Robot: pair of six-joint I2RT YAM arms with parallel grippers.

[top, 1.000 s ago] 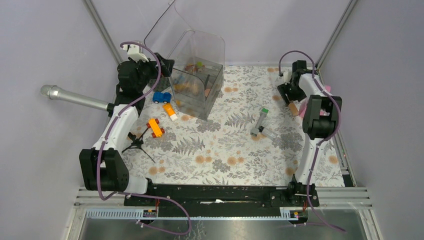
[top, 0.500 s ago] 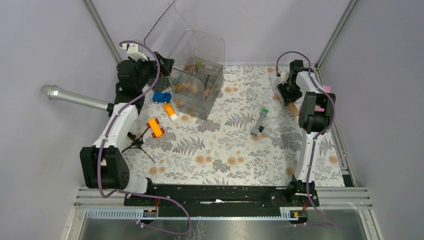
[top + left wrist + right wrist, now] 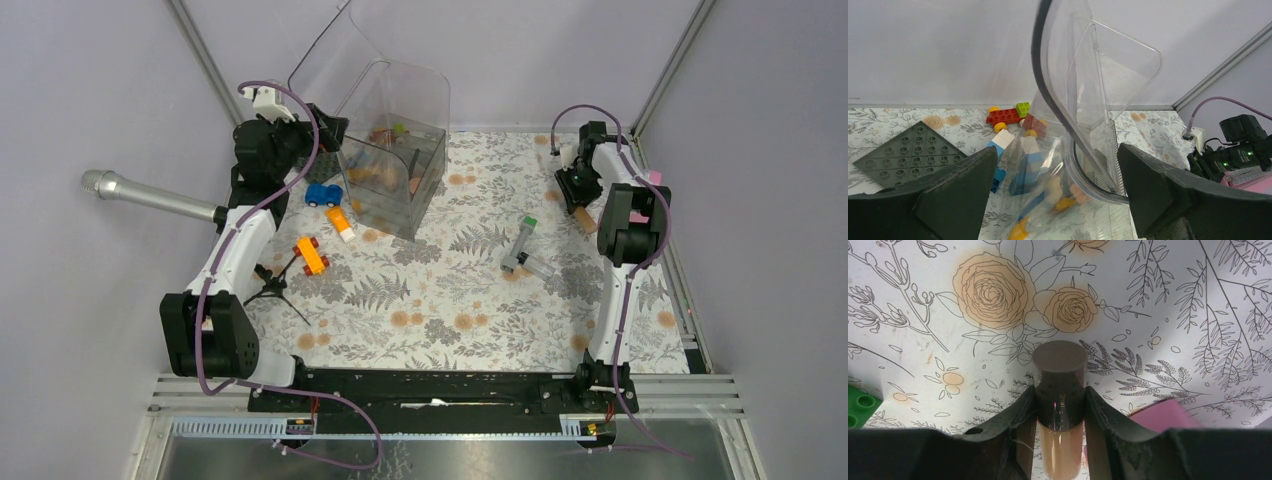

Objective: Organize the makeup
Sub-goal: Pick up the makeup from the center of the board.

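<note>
Nearest the arm bases, the flower-printed surface (image 3: pixel 440 320) lies bare. Farther in, an orange toy car (image 3: pixel 311 255) sits left of centre, with an orange block (image 3: pixel 341 223) and a blue car (image 3: pixel 322 194) beyond it. Right of centre, a grey tube with green cap (image 3: pixel 522 245) lies on its side, well apart from both arms.

Toward the far right edge, the right gripper (image 3: pixel 1059 396) points down at the surface. Its jaws are clamped on a tan bottle (image 3: pixel 1059 365) with a dark round cap, both pads pressed to the sides of the cap. A pink thing (image 3: pixel 1158 415) lies just beside it on the right.

At the far left, the left gripper (image 3: pixel 1056 150) has its jaws wide apart. The curved edge of a clear box (image 3: pixel 1108 65) runs between them, and neither pad is seen touching it. Small orange and pink items show blurred through the box wall.
</note>
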